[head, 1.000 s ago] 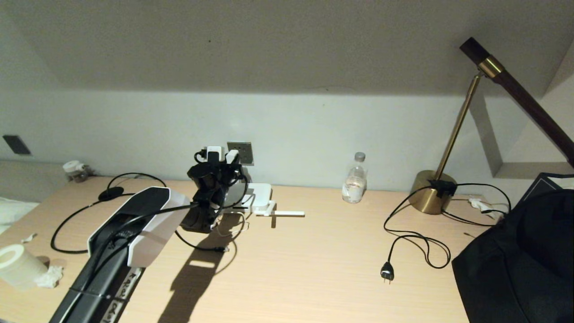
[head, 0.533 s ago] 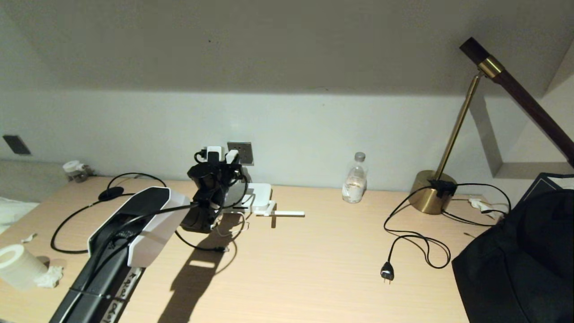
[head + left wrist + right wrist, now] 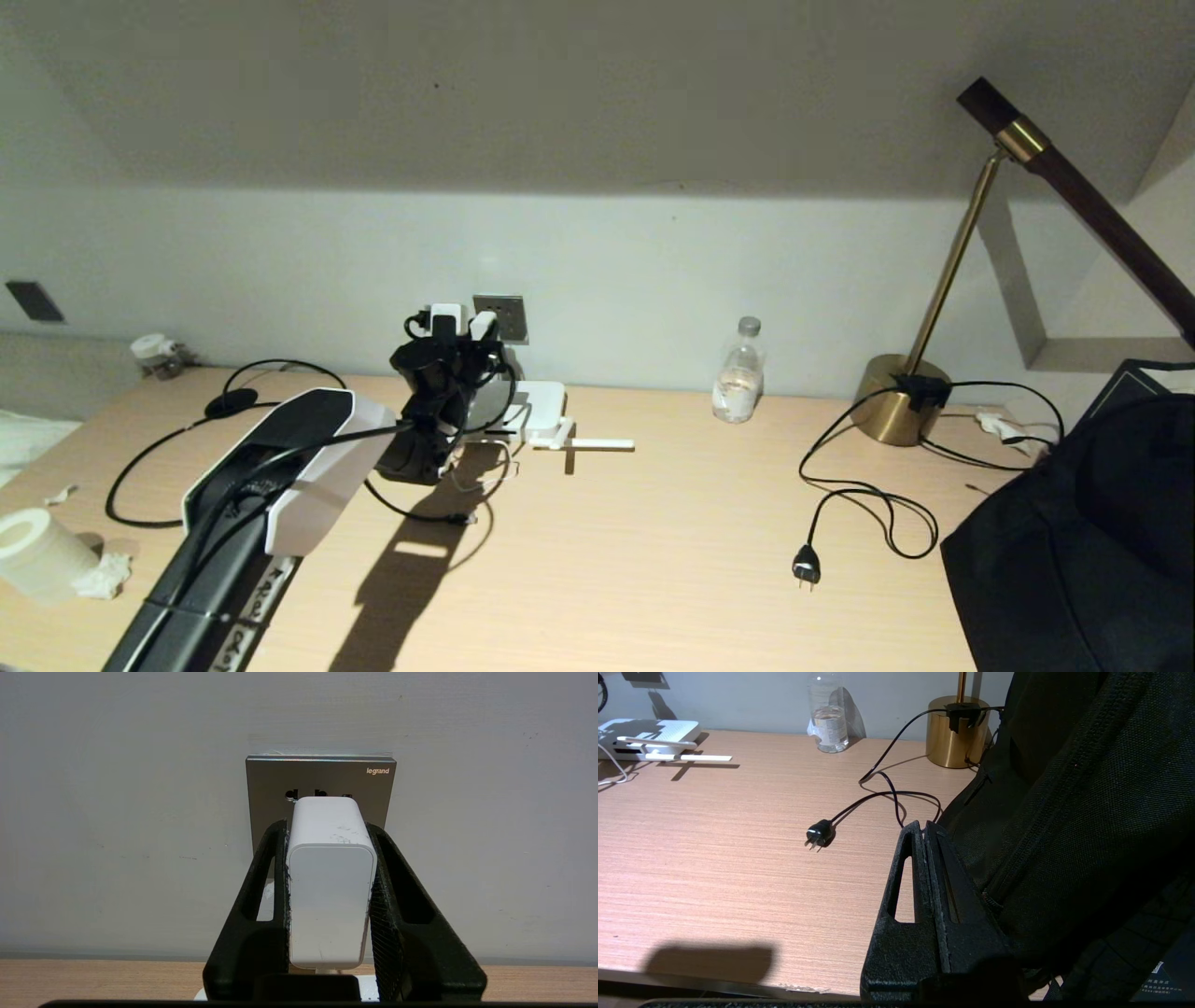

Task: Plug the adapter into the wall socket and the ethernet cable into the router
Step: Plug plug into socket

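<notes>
Head cam looks down over the desk (image 3: 653, 560) toward the wall. Left wrist cam sits right behind the left gripper (image 3: 327, 830), close up on the wall socket (image 3: 266, 779). Right wrist cam looks past the right gripper (image 3: 923, 828) across the same desk, sharing the router (image 3: 649, 735) and the bottle (image 3: 829, 714) with the head view.

A pale wall (image 3: 653, 261) runs behind a light wood-grain desk (image 3: 635, 551), its upper part in shadow and its lower band brightly lit. At about nine o'clock on the wall sits a small dark plate (image 3: 35, 301). At three o'clock a brass desk lamp (image 3: 901, 411) stands near the wall, its slim stem rising to a dark arm; its black cord (image 3: 864, 509) loops across the desk to an unplugged two-pin plug (image 3: 806, 565). Beyond the lamp, the wall steps into a recessed ledge (image 3: 1092, 355). Hard shadows fall across the desk toward six o'clock.
</notes>
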Robot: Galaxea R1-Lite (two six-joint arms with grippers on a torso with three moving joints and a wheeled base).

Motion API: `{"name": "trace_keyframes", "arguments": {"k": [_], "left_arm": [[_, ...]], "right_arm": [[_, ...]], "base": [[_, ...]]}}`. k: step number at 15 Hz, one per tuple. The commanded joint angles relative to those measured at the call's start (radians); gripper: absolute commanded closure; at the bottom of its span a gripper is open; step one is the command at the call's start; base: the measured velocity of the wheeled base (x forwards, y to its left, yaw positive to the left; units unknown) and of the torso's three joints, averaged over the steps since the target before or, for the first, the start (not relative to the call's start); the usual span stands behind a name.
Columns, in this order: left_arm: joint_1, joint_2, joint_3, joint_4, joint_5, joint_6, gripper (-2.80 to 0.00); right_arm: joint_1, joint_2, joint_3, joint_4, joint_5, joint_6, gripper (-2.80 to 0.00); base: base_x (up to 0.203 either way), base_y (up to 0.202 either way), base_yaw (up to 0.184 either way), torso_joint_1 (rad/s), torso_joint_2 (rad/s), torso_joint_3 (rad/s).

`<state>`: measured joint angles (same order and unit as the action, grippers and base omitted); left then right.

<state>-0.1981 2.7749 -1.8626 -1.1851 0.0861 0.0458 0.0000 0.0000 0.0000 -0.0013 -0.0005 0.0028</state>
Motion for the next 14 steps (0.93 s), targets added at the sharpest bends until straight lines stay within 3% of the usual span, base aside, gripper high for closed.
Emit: {"name": "trace_keyframes", "arguments": {"k": [1, 14], "left_arm": [[0.0, -0.001, 0.0, -0.007, 0.001, 0.0, 0.0], [-0.001, -0.003, 0.005, -0.007, 0.003, 0.0, 0.0]], "right_arm": [[0.0, 0.002, 0.0, 0.0, -0.001, 0.0, 0.0], [0.0, 0.002, 0.0, 0.0, 0.0, 0.0, 0.0]], "base": [[0.0, 0.0, 0.0, 0.0, 0.0, 0.0], [0.0, 0.0, 0.0, 0.0, 0.0, 0.0]]}}
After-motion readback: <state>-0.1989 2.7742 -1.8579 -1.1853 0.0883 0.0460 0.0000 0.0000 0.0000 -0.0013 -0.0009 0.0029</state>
